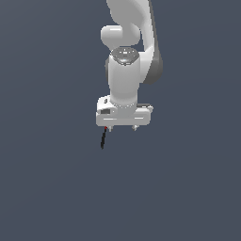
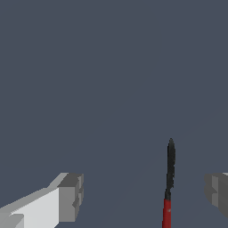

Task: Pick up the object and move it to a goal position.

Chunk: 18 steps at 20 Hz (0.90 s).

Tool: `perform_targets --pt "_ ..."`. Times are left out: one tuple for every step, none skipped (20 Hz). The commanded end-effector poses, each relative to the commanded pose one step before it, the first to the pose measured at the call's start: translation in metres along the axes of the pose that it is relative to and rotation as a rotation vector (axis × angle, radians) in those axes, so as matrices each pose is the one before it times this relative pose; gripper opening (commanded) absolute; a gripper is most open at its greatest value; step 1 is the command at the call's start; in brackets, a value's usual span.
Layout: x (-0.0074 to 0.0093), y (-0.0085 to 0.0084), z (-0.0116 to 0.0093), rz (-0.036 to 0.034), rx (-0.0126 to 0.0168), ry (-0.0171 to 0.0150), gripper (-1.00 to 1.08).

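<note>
- One gripper (image 1: 122, 127) only, and you have it spread wide: in the wrist view the two grey fingertips (image 2: 71, 197) sit far apart with nothing between them in contact.
- In the exterior view you see just two short finger stubs poking out under the white hand body, pointing down.
- Your black rod (image 2: 170, 167) lies in the gap between the fingers in the wrist view, nearer one fingertip than the other, touching neither.
- Its red tip (image 2: 166, 214) is the end toward the camera; the black end points away.
- In the exterior view the rod (image 1: 103, 139) shows as a thin dark sliver just below the finger on the exterior view's left, red end up near that finger, black end slanting down and slightly toward the exterior view's left.
- Cannot tell from either view whether the rod rests on the grey surface (image 1: 188, 188) or how high your fingers are above it.
- The white arm (image 1: 124, 75) rises straight up behind the hand and leaves the frame at the top.
- Surface is plain dark grey-blue, no edges or corners visible to place things by.
</note>
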<state>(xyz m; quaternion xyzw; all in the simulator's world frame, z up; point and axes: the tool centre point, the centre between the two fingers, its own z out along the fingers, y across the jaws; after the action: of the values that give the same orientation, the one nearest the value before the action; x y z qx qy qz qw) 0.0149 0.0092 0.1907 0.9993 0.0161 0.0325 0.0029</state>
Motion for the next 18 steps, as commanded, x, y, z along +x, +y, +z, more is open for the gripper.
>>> perform_targets --pt "0.00000 0.00001 0.00000 0.00000 0.00000 0.00000 1.00" --pt "0.00008 0.00044 -0.00033 0.00092 0.00013 0.00075 1.00" --pt "0.00027 0.00120 -0.00086 0.00258 0.00040 0.00204 1.00" --pt "0.00044 0.00203 -0.00146 0.00434 0.00066 0.00343 1.00" --pt "0.00062 0.00283 -0.00206 0.00606 0.00090 0.00480 1.00" --pt "0.00081 0.00361 -0.00264 0.00772 0.00112 0.00615 1.00" --pt "0.00092 0.00401 -0.00298 0.00859 0.00121 0.00688 1.00" --pt "0.00079 0.00325 -0.00247 0.00699 0.00096 0.00564 1.00" --pt "0.00062 0.00240 -0.00188 0.00521 0.00070 0.00424 1.00" --pt "0.00044 0.00157 -0.00128 0.00343 0.00045 0.00283 1.00" --pt "0.00024 0.00073 -0.00067 0.00166 0.00022 0.00140 1.00" --pt "0.00000 0.00001 -0.00005 0.00000 0.00000 0.00000 1.00" --pt "-0.00024 -0.00082 0.00073 -0.00179 -0.00024 -0.00149 1.00" --pt "-0.00031 -0.00012 0.00064 -0.00067 -0.00011 -0.00086 1.00" --pt "-0.00052 0.00051 0.00084 0.00021 -0.00002 -0.00044 1.00" --pt "-0.00081 0.00115 0.00163 0.00085 -0.00002 -0.00097 1.00" --pt "-0.00125 0.00147 0.00223 0.00088 -0.00004 -0.00126 1.00" --pt "-0.00168 0.00183 0.00299 0.00096 -0.00008 -0.00184 1.00"
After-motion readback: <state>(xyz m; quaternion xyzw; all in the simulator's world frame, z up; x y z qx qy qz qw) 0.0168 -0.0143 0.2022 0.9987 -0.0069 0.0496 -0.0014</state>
